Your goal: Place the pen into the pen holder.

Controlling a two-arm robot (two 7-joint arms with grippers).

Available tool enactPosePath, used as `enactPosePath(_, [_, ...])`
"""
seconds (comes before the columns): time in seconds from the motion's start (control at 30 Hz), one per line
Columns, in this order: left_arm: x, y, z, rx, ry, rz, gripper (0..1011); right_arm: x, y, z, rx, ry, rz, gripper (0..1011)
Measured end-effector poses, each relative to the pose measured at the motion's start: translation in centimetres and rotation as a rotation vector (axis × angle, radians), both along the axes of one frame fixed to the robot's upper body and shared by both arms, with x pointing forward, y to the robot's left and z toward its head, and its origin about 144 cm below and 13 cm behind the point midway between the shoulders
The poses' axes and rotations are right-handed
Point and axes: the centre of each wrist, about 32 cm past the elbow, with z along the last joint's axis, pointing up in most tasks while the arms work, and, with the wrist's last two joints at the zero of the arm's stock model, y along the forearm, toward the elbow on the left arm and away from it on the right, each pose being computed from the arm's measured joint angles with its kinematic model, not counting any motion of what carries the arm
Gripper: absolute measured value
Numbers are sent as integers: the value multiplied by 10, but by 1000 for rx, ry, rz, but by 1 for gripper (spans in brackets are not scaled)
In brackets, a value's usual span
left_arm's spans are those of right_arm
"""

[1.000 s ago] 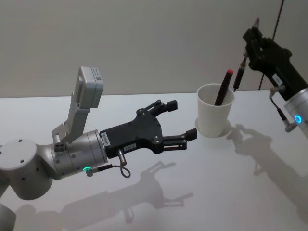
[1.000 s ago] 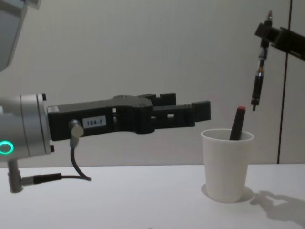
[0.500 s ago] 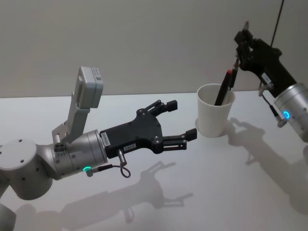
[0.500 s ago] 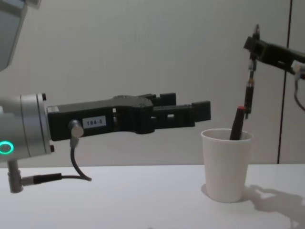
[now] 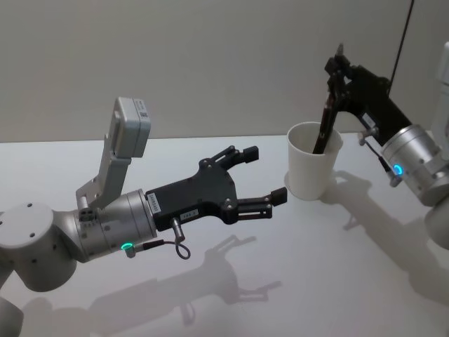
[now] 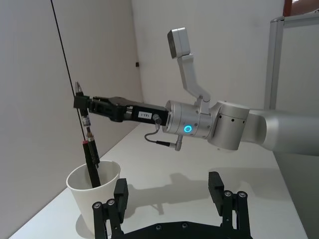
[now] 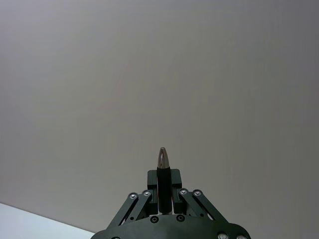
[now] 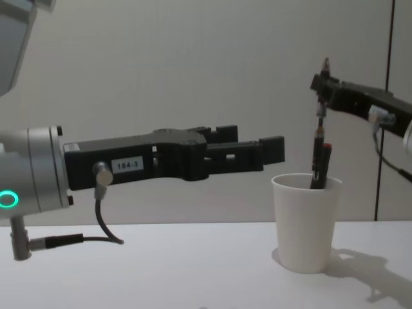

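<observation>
Chest view shows the right pincer (image 8: 320,84) pinching the pen (image 8: 318,154), tip inside the pen holder (image 8: 305,222); left pincer (image 5: 263,175) spread

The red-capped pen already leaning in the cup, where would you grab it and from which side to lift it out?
Grip the red-capped pen by its upper end, the part above the cup rim, coming from above. Its lower part sits inside the cup walls. For now the right gripper is lowering another pen right beside it, so that space is crowded. The open left gripper hangs away from the cup.
</observation>
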Motion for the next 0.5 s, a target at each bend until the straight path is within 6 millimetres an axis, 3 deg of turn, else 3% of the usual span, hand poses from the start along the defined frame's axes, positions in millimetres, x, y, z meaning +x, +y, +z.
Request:
enactPosePath(0.23, [0,0,0,0,0,0,1001,5,4,-6,-21,9,4,156])
enactPosePath(0.5, [0,0,0,0,0,0,1001,8,7,-9,-35,14,7,422])
